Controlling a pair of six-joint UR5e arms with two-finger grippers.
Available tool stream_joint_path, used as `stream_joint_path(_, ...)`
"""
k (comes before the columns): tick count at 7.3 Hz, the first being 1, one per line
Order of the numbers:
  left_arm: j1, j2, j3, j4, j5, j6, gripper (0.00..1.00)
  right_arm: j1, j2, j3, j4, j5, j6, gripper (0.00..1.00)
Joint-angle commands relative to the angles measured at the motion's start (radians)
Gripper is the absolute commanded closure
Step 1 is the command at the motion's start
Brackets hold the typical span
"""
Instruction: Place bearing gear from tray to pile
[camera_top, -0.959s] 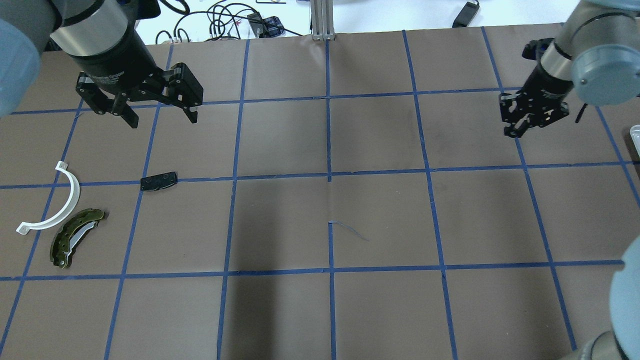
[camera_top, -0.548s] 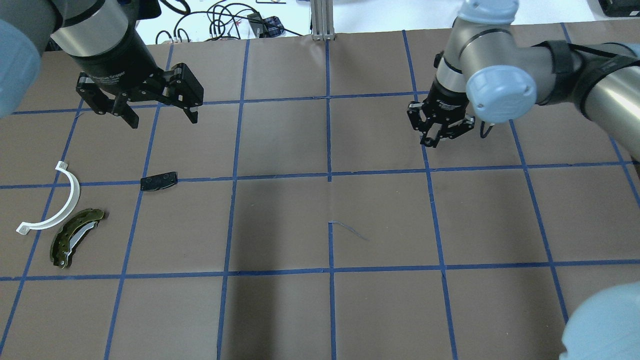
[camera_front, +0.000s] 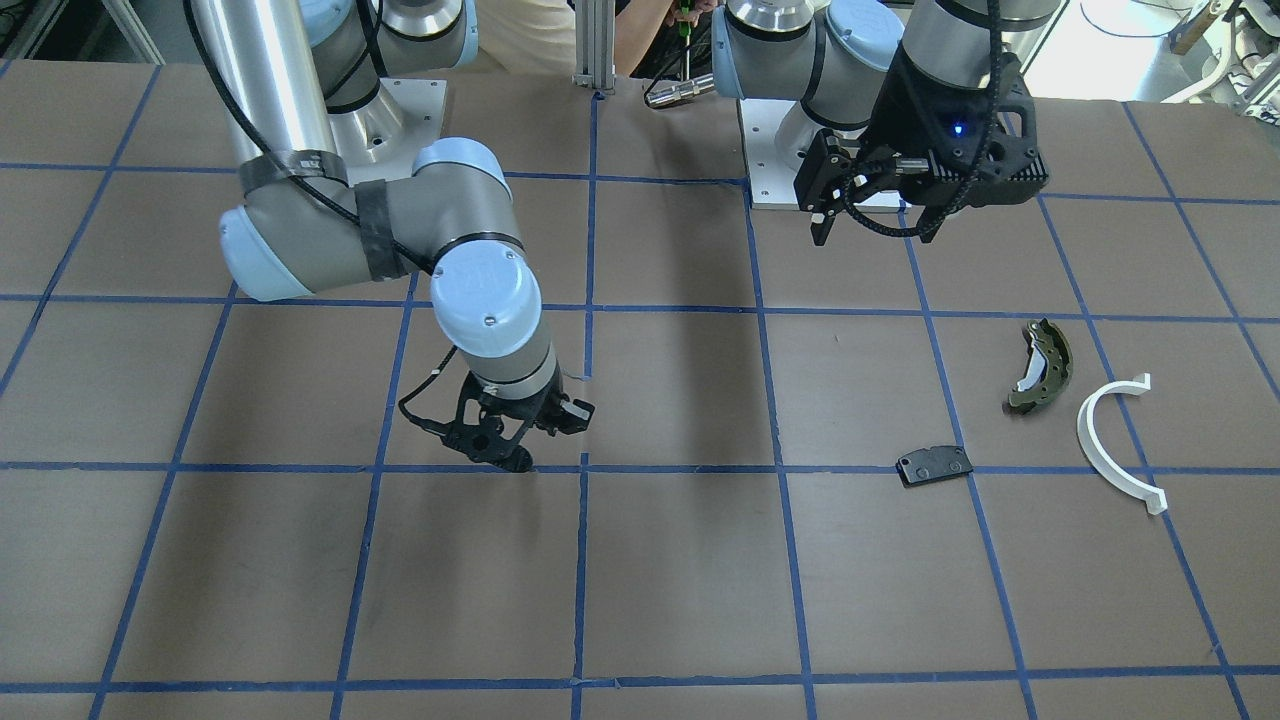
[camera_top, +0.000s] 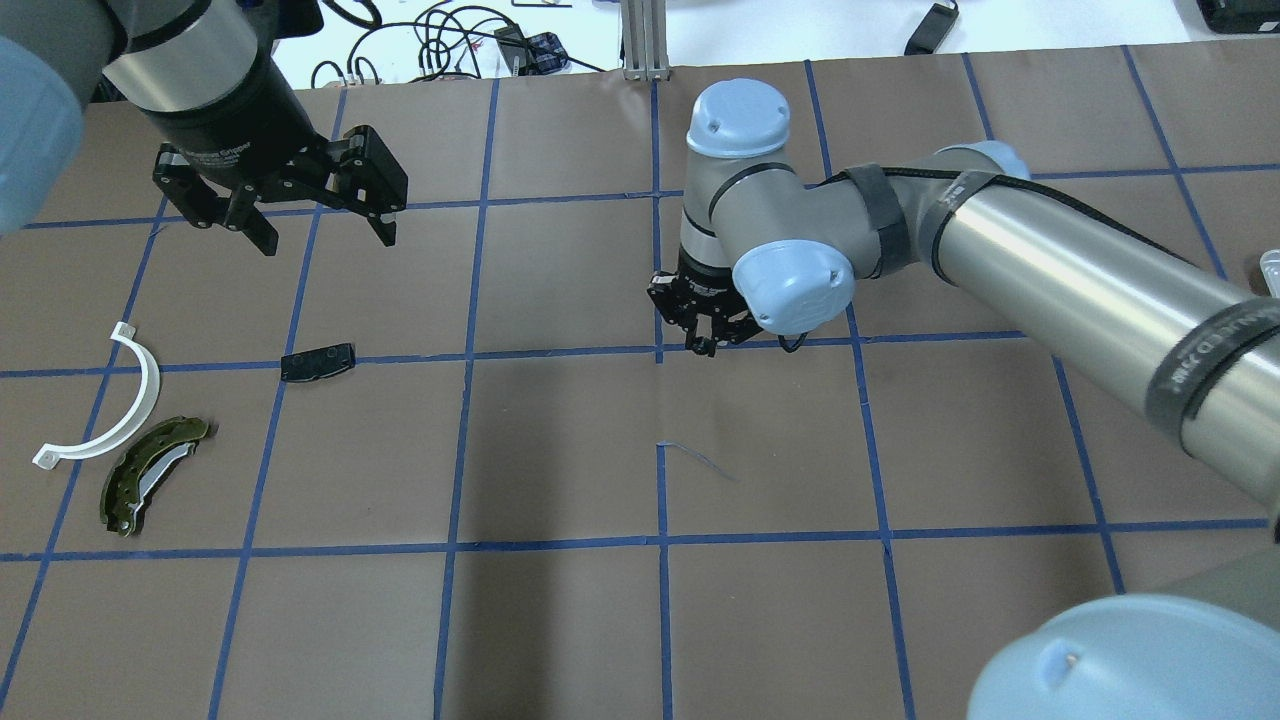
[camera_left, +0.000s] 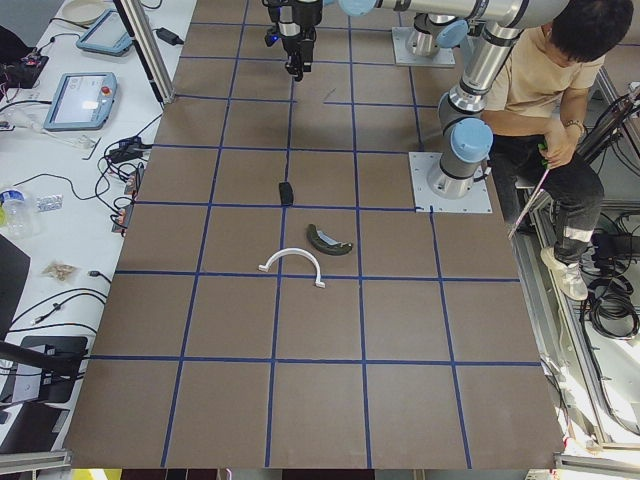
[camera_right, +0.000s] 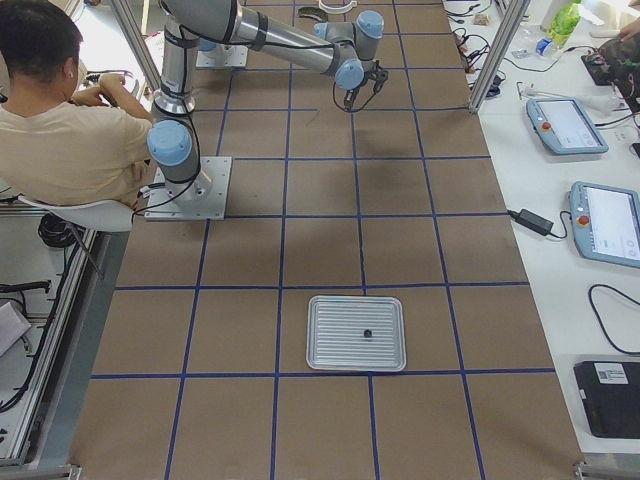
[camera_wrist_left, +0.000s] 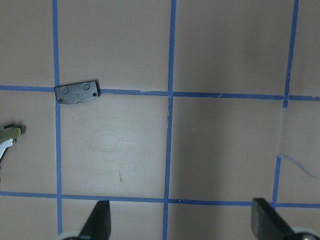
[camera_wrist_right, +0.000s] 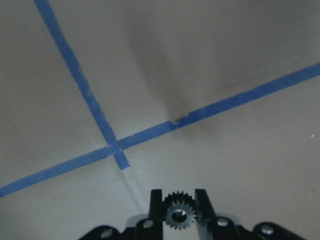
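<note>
the right gripper (camera_top: 708, 342) hung low over a tape crossing (camera_wrist_right: 117, 150) near the middle of the table (camera_top: 560, 620), its two fingers drawn narrow on the bearing gear (camera_wrist_right: 180, 215), whose toothed face and bore turned toward the wrist camera. the pile (camera_top: 160, 455) lay well apart from it, toward the robot's left end: an olive brake shoe (camera_front: 1040, 365), a white half-ring (camera_top: 118, 412) just beside it, and a black pad with holes (camera_top: 318, 361) a little apart, nearest the gear. so the carry had to run sideways toward the left, roughly along the tape under the gripper, which passed right by the black pad. the left gripper (camera_top: 328, 238) was the nearer one to the pile, hanging on the robot's side of the pad, fingers spread wide and empty; i judged it might crowd the right arm's path. the metal tray (camera_right: 320, 312) sat well apart at the robot's right end, one small dark part (camera_right: 367, 333) in it.
</note>
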Motion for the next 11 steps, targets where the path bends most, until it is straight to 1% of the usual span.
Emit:
stream_joint_path(1, 0.000, 0.000, 0.000, 0.000, 0.000, 0.000, 0.00, 0.092, 0.058, 0.000, -0.035, 0.004, 0.055, 1.00)
stream_joint_path(3, 0.002, 0.000, -0.003, -0.001, 0.000, 0.000, 0.00, 0.095, 0.058, 0.002, -0.032, 0.004, 0.056, 0.99)
stream_joint_path(4, 0.002, 0.002, -0.008, -0.001, 0.000, 0.000, 0.00, 0.095, 0.057, 0.002, -0.033, 0.002, 0.056, 0.23)
stream_joint_path(5, 0.000, -0.001, -0.030, 0.003, 0.006, 0.000, 0.00, 0.094, 0.050, 0.000, -0.034, 0.002, 0.055, 0.00)
stream_joint_path(7, 0.002, -0.019, -0.073, 0.052, -0.003, 0.000, 0.00, 0.066, 0.034, -0.008, -0.033, -0.005, 0.029, 0.00)
stream_joint_path(8, 0.002, -0.036, -0.124, 0.071, -0.001, 0.009, 0.00, 0.017, 0.006, -0.003, -0.020, -0.027, -0.052, 0.00)
stream_joint_path(9, -0.023, -0.052, -0.211, 0.156, 0.000, -0.012, 0.00, -0.073, -0.021, 0.001, 0.002, -0.077, -0.133, 0.00)
stream_joint_path(10, -0.067, -0.041, -0.321, 0.284, -0.003, -0.062, 0.00, -0.168, -0.052, 0.002, 0.056, -0.084, -0.312, 0.00)
stream_joint_path(11, -0.115, -0.062, -0.413, 0.451, -0.004, -0.131, 0.00, -0.260, -0.089, 0.002, 0.086, -0.099, -0.427, 0.00)
